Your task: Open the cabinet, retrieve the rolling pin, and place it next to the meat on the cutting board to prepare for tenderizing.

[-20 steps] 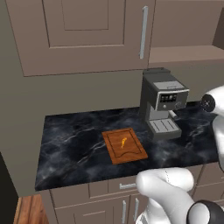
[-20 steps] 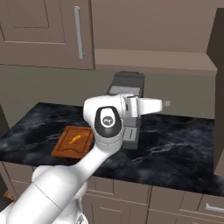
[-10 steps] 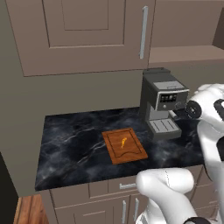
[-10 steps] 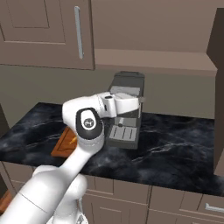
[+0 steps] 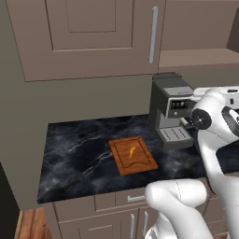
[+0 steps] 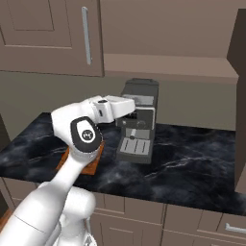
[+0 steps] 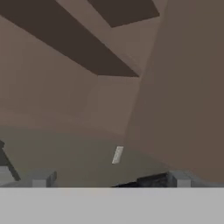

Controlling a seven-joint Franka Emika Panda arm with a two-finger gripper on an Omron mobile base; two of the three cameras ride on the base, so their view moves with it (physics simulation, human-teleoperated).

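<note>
The cabinet is shut. It hangs on the wall above the claw (image 7: pixel 110 180) and off to its left, and its long silver bar handle (image 5: pixel 151 35) stands upright along the edge of the door nearest the claw. Seen from the right base, the same handle (image 6: pixel 86 36) sits well above the white hand and apart from it.

The claw is open. In the hand view its two fingertips (image 7: pixel 41 178) rise far apart at the bottom edge with nothing between them, and ahead of them lie plain taupe wall surfaces and dark undersides. A small pale strip (image 7: pixel 117 154) shows farther ahead, too blurred to identify.

The arm (image 6: pixel 84 137) bends up over the front of the tabletop (image 5: pixel 74 158), with the hand held level, high above the dark marble. The hand sits just in front of the upper part of the grey coffee machine (image 5: pixel 170 109). Whether it touches the machine cannot be told.

The cutting board (image 5: pixel 133 155) lies flat on the tabletop below the claw and to its left, beside the machine's drip tray but apart from it. The meat (image 5: pixel 132 151), a small orange strip, rests near the middle of the board. From the right base the arm's elbow covers most of the board, leaving a reddish-brown edge showing.

Base cabinets with drawers (image 5: pixel 116 198) run under the tabletop, far below the claw.
</note>
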